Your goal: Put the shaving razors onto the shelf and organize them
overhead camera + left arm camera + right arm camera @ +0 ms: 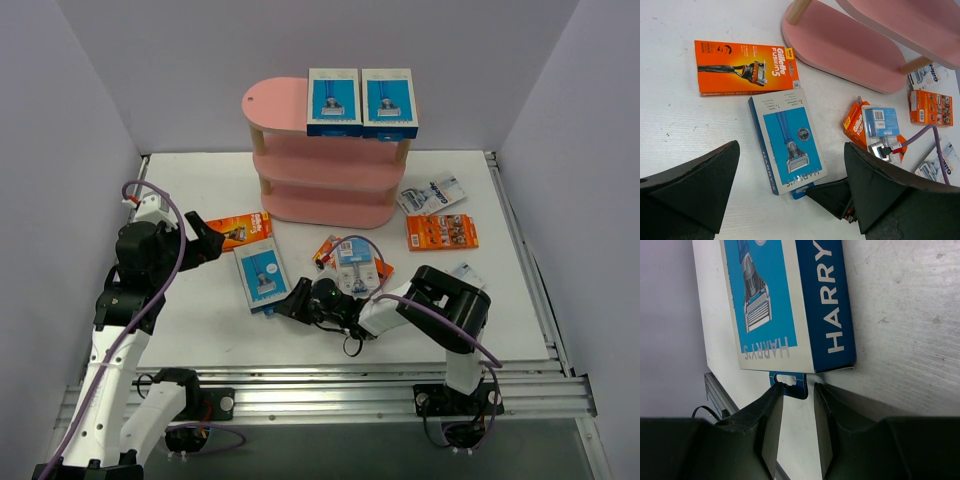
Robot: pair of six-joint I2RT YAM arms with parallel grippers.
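Observation:
A blue-and-white razor box (260, 277) lies flat on the table in front of the pink shelf (285, 105). My right gripper (290, 300) sits low at its near end. In the right wrist view the right gripper (798, 390) has its jaws narrowly apart on either side of the box's blue hang tab (790, 385), with a gap still showing. My left gripper (210, 243) hovers wide open to the box's left, holding nothing; the left wrist view shows the box (788, 140) between its spread fingers. Two more blue boxes (333, 102) (389, 102) lie on the shelf's top board.
An orange card (238, 230) lies left of the shelf foot. A light-blue blister pack on an orange card (352, 258) sits mid-table. At the right lie another orange card (442, 232), a blister pack (432, 194) and a pack (465, 272) by the right arm.

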